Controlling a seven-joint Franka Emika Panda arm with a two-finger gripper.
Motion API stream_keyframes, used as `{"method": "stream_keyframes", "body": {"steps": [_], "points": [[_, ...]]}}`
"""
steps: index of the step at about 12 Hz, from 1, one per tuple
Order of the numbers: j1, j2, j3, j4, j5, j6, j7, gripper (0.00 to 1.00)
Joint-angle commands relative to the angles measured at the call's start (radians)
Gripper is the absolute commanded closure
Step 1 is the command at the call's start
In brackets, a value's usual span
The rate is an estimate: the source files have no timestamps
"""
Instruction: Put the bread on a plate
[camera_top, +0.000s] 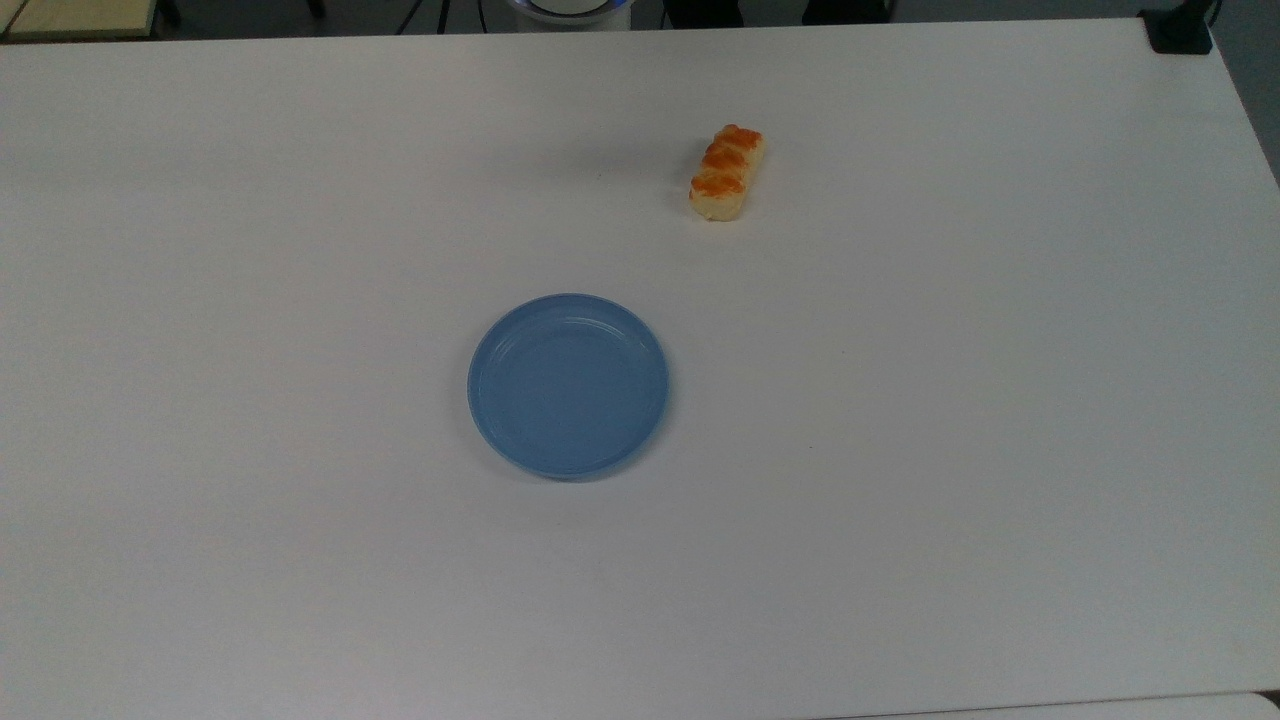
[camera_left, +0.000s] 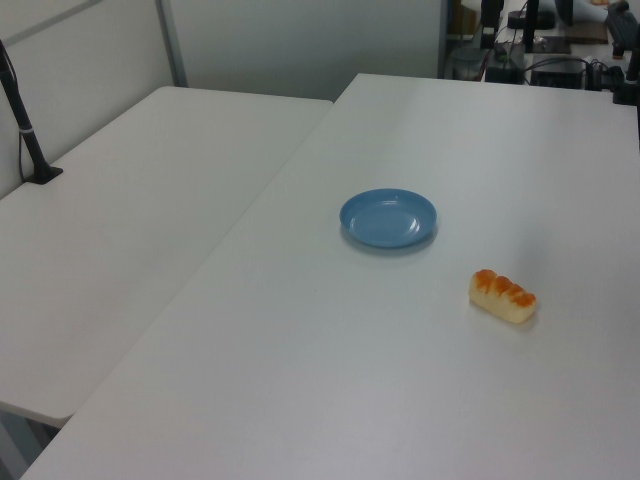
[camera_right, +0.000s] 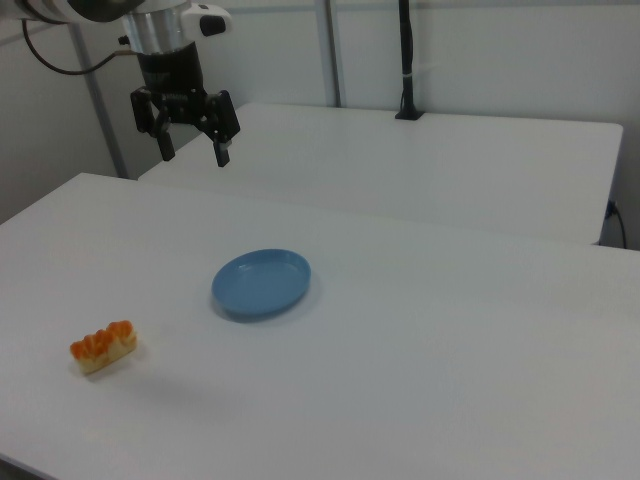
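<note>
On the table (camera_top: 1000, 450), bread (camera_top: 727, 172) lies roughly parallel to its short edge.

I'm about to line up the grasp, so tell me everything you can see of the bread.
The bread is a small oblong bar, pale yellow on its sides, with three orange-brown glazed bumps in a row on top. It looks whole and lies flat, bumps up, on the white table, with nothing else touching it. In the top view it sits above and to the right of the blue plate, well apart from it, its long axis running nearly up and down with a slight lean.
</note>
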Motion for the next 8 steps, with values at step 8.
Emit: {"method": "stream_keyframes", "body": {"steps": [8], "points": [[-0.015,-0.006,0.002,-0.034,-0.064,-0.038,-0.058,0.00]]}}
